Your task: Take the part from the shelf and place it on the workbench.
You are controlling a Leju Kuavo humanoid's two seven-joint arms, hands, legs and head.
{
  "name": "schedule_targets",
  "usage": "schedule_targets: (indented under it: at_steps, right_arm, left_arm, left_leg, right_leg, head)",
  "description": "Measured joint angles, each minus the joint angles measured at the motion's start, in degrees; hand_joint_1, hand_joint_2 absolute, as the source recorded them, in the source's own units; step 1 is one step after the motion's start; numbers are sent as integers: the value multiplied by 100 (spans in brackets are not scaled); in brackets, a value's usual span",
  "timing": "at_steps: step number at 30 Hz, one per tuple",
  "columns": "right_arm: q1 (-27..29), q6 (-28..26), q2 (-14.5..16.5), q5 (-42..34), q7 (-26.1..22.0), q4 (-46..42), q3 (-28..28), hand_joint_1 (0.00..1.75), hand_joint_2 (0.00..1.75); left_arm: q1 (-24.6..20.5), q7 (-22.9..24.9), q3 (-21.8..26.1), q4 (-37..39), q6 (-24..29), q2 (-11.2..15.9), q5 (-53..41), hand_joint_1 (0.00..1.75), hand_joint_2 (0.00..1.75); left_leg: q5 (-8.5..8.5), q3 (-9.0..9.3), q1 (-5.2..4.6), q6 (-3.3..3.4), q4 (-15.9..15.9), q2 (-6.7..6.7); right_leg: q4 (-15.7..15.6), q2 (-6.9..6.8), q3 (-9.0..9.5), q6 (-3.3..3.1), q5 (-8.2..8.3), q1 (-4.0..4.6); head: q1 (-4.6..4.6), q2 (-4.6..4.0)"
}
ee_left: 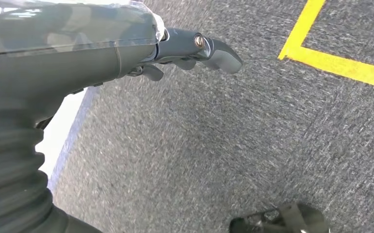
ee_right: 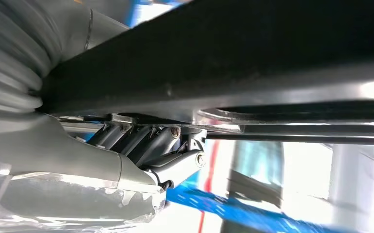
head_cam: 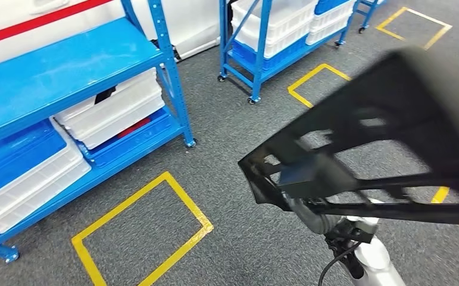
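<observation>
Gripping the black part [ee_right: 252, 63] from underneath, my right hand [ee_right: 146, 150] has its dark fingers [ee_right: 136, 138] folded up against a bar of the frame, the thumb closing from the other side. In the head view the part [head_cam: 381, 137] is a large open black frame of bars and cut-outs, carried off the ground in front of me on my right side, tilted, with my silver right arm [head_cam: 369, 250] coming up beneath it and a black cable hanging by the wrist.

My left hand [ee_left: 185, 51] hangs over the grey carpet [ee_left: 214, 145] with nothing in it; the hand is open and the fingers I can see are stretched out, though most of them are hidden by the hand's own cover.

Beyond the part, yellow tape rectangles [head_cam: 143, 232] are marked on the carpet. To my left stands a blue shelf [head_cam: 66, 65] with white bins [head_cam: 114, 107] stacked on its lower level, and a second blue shelf on castors [head_cam: 262, 53] with more white bins stands farther off, well apart from the first.
</observation>
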Motion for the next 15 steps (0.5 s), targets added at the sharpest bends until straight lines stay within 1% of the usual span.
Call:
schedule_targets:
  at_steps: [1, 2, 3, 4, 5, 6, 7, 8, 9, 10, 11, 12, 13, 14, 15]
  right_arm:
    - [26, 59, 2, -121, -15, -31, -22, 175, 175]
    - [49, 99, 3, -160, 15, -50, -39, 175, 175]
    - [68, 116, 5, -118, 79, -54, -45, 175, 175]
    - [89, 121, 9, -31, 153, -49, -44, 175, 175]
    - [112, 115, 16, 67, 210, -37, -41, 175, 175]
    - [132, 105, 26, 157, 245, -18, -36, 175, 175]
    - [149, 95, 35, 223, 258, 4, -29, 175, 175]
    - [165, 84, 44, 265, 259, 28, -24, 175, 175]
    - [181, 72, 50, 292, 260, 49, -17, 175, 175]
    - [198, 63, 53, 306, 259, 68, -14, 175, 175]
    - [215, 55, 56, 318, 258, 83, -10, 175, 175]
    - [223, 51, 57, 326, 257, 98, -7, 175, 175]
    - [224, 46, 58, 330, 254, 112, -4, 175, 175]
    - [224, 39, 60, 334, 244, 127, 1, 175, 175]
    - [224, 30, 61, 341, 227, 144, 5, 175, 175]
  left_arm:
    - [10, 2, -5, 0, -3, 10, -24, 0, 175]
    - [21, 4, -12, 0, -8, 20, -47, 0, 175]
    - [28, 7, -21, -1, -14, 27, -65, 0, 175]
    - [30, 8, -29, -1, -21, 32, -80, 0, 175]
    - [30, 8, -36, -1, -27, 40, -94, 0, 175]
    - [24, 7, -41, 0, -33, 46, -109, 0, 175]
    - [17, 7, -45, 0, -39, 52, -124, 0, 175]
    - [9, 6, -49, 1, -45, 57, -137, 0, 175]
    - [1, 6, -55, 1, -50, 57, -148, 0, 175]
    - [-5, 6, -63, 0, -54, 57, -151, 0, 175]
    - [-9, 6, -72, 0, -57, 58, -153, 0, 175]
    - [-11, 6, -79, -1, -58, 58, -154, 0, 175]
    - [-12, 6, -84, 0, -60, 59, -155, 0, 175]
    - [-10, 6, -87, 0, -60, 60, -155, 0, 175]
    - [-6, 5, -88, 1, -61, 60, -155, 0, 175]
  left_leg:
    - [-83, -135, -1, 0, 296, -20]
    - [-48, -183, -1, 7, 393, -29]
    - [113, -114, -1, 24, 222, -45]
    - [339, 34, -1, 47, -123, -97]
    - [540, 206, 0, 78, -531, -219]
    - [677, 357, 3, 104, -895, -339]
    - [738, 443, 0, 125, -1118, -440]
    - [740, 476, -5, 143, -1217, -490]
    - [743, 486, -11, 159, -1249, -457]
    - [767, 489, -4, 189, -1265, -401]
    - [793, 501, 5, 224, -1298, -338]
    - [819, 512, 15, 260, -1335, -271]
    - [841, 519, 21, 290, -1366, -202]
    - [845, 520, 10, 305, -1375, -137]
    - [845, 517, 1, 314, -1374, -68]
  right_leg:
    - [5, 72, 0, -4, 1, 8]
    - [12, 150, 1, -6, 1, 14]
    - [23, 231, 3, -5, 1, 18]
    - [37, 309, 4, -3, 0, 19]
    - [50, 375, -2, 2, -1, 16]
    - [68, 441, -20, 19, 1, 17]
    - [78, 496, -47, 48, 11, 11]
    - [81, 551, -75, 86, 27, 0]
    - [78, 614, -99, 131, 47, -7]
    - [71, 642, -112, 168, 60, -14]
    - [95, 578, -129, 198, 41, -8]
    - [206, 446, -183, 228, -43, 0]
    - [435, 278, -288, 254, -189, 4]
    - [772, 117, -444, 283, -377, -2]
    - [1171, 35, -629, 313, -566, -18]
  head:
    - [0, 0]
    - [0, 0]
    - [0, 0]
    - [0, 0]
    - [0, 0]
    - [0, 0]
    - [0, 0]
    - [0, 0]
    - [-1, 0]
    - [-1, 0]
    - [-1, 0]
    - [0, 0]
    - [0, 0]
    - [0, 0]
    - [0, 0]
